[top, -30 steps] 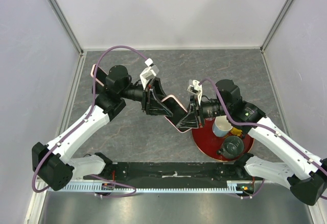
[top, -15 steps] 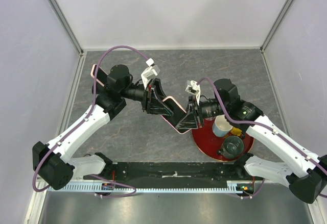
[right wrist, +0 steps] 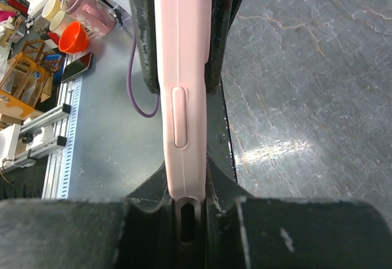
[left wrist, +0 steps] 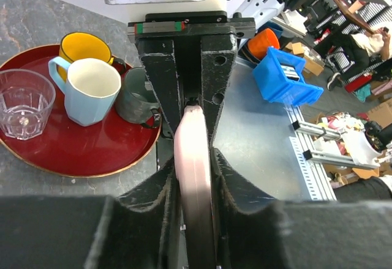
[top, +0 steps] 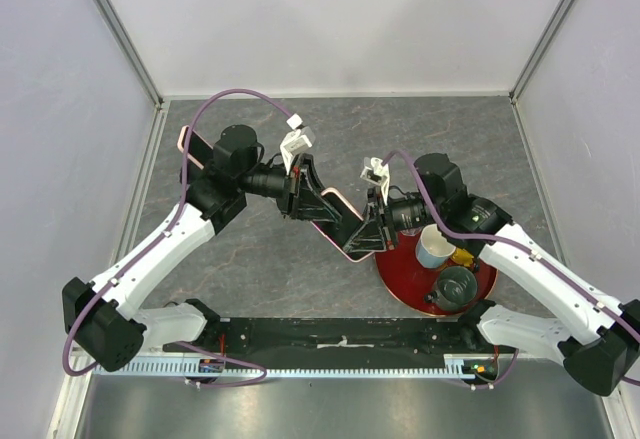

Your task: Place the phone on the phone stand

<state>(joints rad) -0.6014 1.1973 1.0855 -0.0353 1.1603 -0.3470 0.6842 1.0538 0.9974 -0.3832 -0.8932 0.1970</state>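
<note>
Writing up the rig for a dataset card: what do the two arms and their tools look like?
The left arm and right arm have white shells with black joints and bases; a purple cable runs along each. The left tool and right tool are black, wedge-shaped and two-fingered, each topped by a small white bracket.

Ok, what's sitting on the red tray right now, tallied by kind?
Mugs: 3 (yellow mug, light blue mug, grey mug)
Glasses: 1 (clear glass)
Total on the red tray: 4
</note>
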